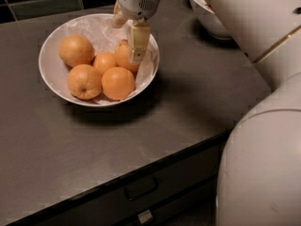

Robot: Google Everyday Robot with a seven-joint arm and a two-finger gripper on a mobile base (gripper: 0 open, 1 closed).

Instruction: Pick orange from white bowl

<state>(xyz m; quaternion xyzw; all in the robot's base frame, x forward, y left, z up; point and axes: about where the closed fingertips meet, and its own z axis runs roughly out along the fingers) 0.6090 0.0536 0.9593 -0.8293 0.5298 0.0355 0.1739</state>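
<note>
The wide white bowl (46,74) lined with crinkled paper stands at the back left of the dark counter (188,102). It holds several oranges. One orange (122,56) lies at the bowl's back right, against the paper. My gripper (126,42) hangs from above right at this orange and partly covers its right side. The orange rests in the bowl with the others. Two bigger oranges (84,81) (117,83) lie in front, one (76,51) at the back left, and a small one (104,61) in the middle.
A smaller white bowl (203,14) with red berries stands at the back right, partly behind my arm (263,36). My white body fills the right side. The counter's front edge runs diagonally, with a drawer handle (140,189) below it.
</note>
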